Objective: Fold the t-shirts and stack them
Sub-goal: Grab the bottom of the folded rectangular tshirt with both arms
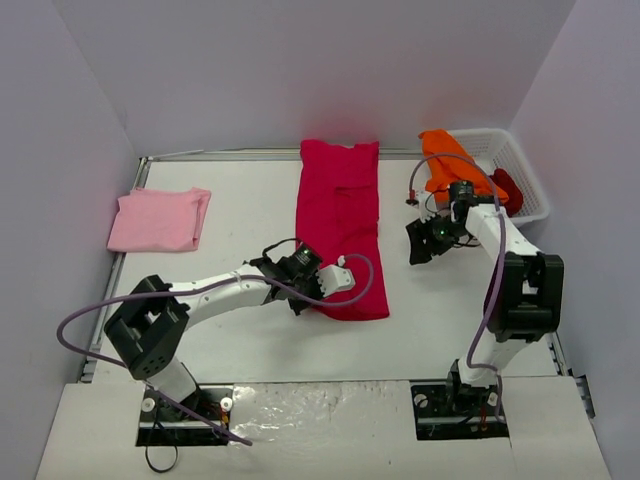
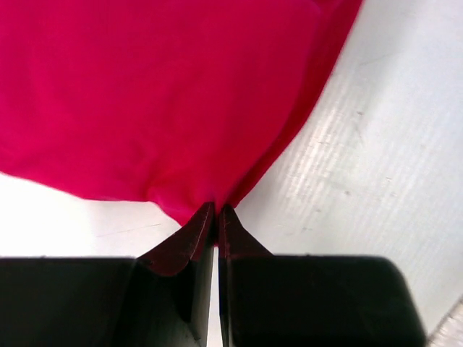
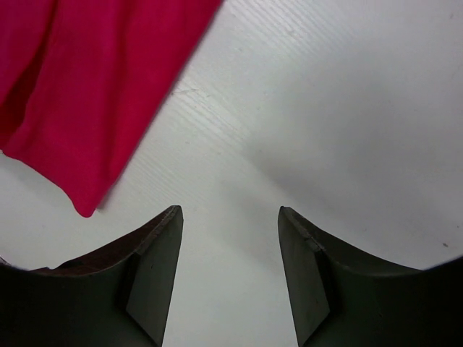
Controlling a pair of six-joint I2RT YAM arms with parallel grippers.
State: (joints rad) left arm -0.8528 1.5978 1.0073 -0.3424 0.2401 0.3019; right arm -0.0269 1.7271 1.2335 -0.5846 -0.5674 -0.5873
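My left hand (image 2: 217, 210) pinches the crimson shirt (image 2: 181, 94) at its near corner, to lift a fold; my right hand (image 3: 230, 217) hovers spread beside that shirt, empty.

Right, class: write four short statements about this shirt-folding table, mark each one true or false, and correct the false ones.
1. The left tool is shut on an edge of the crimson shirt. True.
2. The right tool grips the orange shirt. False: it is open over bare table and holds nothing.
3. The pale pink shirt lies at the left of the table, apart from the crimson shirt. True.
4. The orange shirt lies flat in the middle of the table. False: it hangs over the rim of the basket at the far right.
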